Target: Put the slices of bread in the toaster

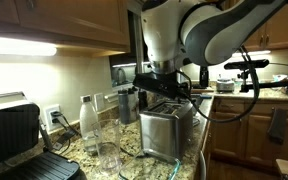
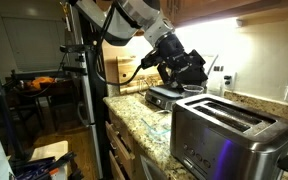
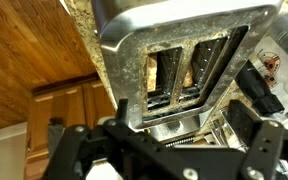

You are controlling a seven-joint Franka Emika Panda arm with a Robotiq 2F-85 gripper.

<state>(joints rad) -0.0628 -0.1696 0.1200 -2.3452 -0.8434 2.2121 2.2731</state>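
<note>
Two bread slices (image 3: 167, 70) sit in the toaster (image 3: 134, 45) (tool (image 3: 169, 135) spread above).

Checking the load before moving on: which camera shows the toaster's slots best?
The wrist view: it looks down into the toaster slots, where the bread slices sit. In an exterior view the toaster shows its slot openings at a shallow angle, insides hidden. In an exterior view the toaster shows its sides and top.

Ambient light is dim. Under-cabinet strip lights (image 1: 24, 45) overexpose in both exterior views. In the wrist view, the toaster (image 3: 184, 40) shows glare; the pincer (image 3: 169, 150) is dark and defocused.
</note>
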